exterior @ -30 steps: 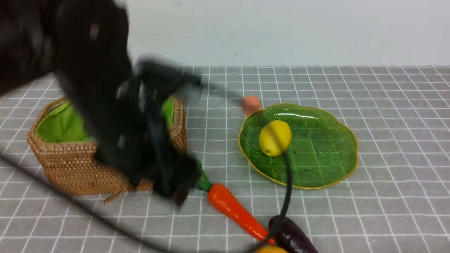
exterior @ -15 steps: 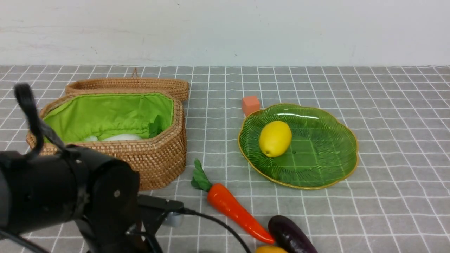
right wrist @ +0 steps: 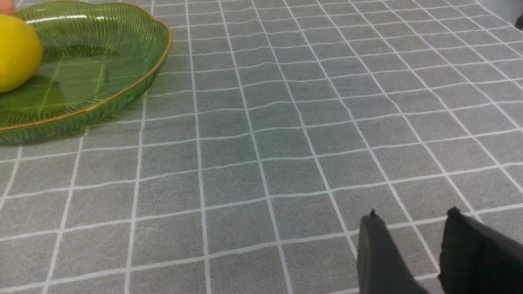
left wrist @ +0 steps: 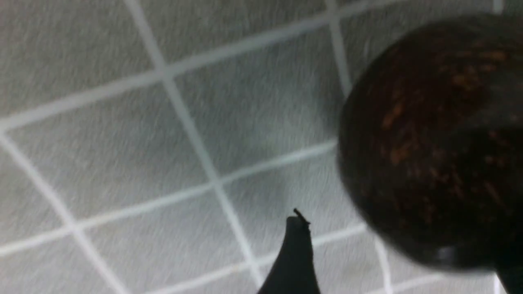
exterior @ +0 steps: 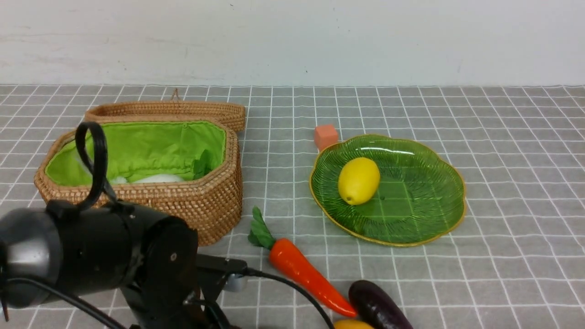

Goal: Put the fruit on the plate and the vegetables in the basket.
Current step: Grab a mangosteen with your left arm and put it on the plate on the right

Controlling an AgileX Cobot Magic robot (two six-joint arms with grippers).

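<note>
The green plate holds the yellow lemon, which the right wrist view also catches on the plate. In the lined basket lies the white radish. The carrot, the purple eggplant and the tip of the mango lie on the cloth at the front. My left arm is low at the front left. My left gripper stands open, close over the cloth, with the dark maroon fruit beside one finger and a gap to the other. My right gripper is open and holds nothing.
The basket's woven lid lies behind the basket. A small orange cube sits at the plate's far edge. A black cable from my left arm runs over the cloth near the carrot. A white wall bounds the back of the table.
My left arm swung from over the basket down to the front left corner, uncovering the basket and the radish in it. Lemon, carrot and eggplant have not moved.
</note>
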